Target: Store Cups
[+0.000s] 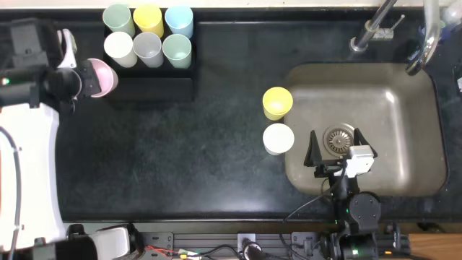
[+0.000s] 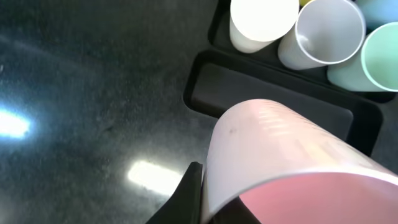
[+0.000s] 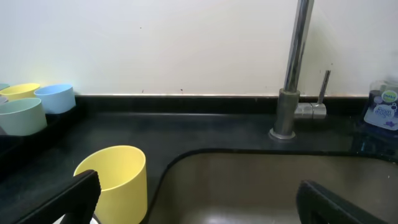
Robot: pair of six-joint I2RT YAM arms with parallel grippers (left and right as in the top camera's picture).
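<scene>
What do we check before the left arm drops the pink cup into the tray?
1. Hold: left pincer grips the pink cup: ok.
2. Slot: tray front compartment free: ok.
3. Other arm: right pincer open over the sink, far from tray: ok.
4. Firmness of hold on pink cup: cannot tell.
5. Rest stored: not ok, yellow cup and white cup stand on the counter by the sink.
</scene>
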